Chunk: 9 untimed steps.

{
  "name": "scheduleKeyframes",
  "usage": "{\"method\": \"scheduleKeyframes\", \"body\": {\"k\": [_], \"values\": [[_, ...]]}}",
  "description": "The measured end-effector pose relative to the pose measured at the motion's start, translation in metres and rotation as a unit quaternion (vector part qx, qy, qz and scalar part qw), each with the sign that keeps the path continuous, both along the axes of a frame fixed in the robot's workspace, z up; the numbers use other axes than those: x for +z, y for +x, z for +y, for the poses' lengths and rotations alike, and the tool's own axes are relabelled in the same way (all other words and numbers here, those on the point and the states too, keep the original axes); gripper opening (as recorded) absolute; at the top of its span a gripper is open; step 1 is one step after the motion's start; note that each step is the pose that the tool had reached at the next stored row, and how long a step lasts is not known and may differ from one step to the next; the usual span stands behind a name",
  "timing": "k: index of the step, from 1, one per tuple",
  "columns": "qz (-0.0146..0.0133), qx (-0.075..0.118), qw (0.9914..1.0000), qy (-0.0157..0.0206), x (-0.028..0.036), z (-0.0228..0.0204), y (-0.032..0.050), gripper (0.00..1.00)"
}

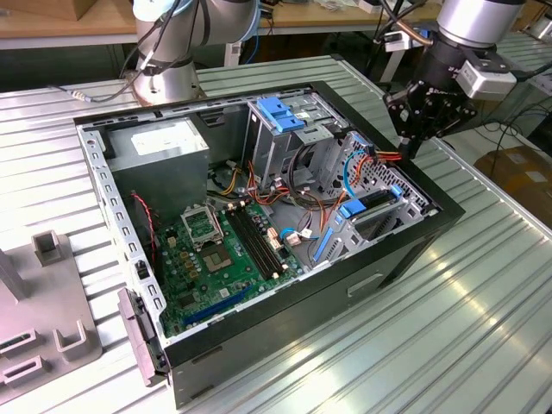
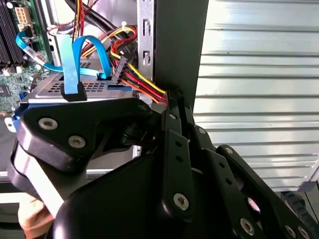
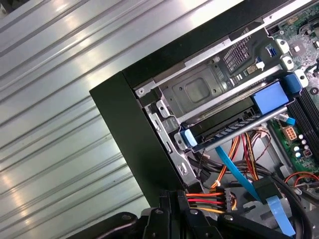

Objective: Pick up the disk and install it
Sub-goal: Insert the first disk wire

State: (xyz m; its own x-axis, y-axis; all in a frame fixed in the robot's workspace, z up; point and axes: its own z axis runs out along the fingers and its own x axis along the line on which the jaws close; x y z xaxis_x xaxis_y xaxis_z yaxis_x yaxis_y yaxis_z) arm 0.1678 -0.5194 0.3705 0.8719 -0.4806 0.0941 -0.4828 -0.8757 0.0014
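Gripper (image 1: pixel 412 147), fingers closed on a multi-wire power cable, hovers at the case's far right corner above the seated disk (image 1: pixel 373 204) (stiff, fragile; best held by its blue rails).

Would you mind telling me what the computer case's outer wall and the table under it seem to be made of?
The case wall looks like sheet metal with a matte black painted finish: flat, thin-edged, barely reflective. The table looks like bare aluminium or similar metal: silvery ribbed slats with bright glare streaks. Neither is certain from looks alone.
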Motion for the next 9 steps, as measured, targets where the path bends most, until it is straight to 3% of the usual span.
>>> {"method": "scheduleKeyframes", "body": {"k": [2,9], "values": [[0.0,-0.003,1.0,0.0001,0.0002,0.0,0.0,0.16],[0.0,-0.048,0.99887,-0.0001,0.0003,0.0,0.0,0.16]]}}
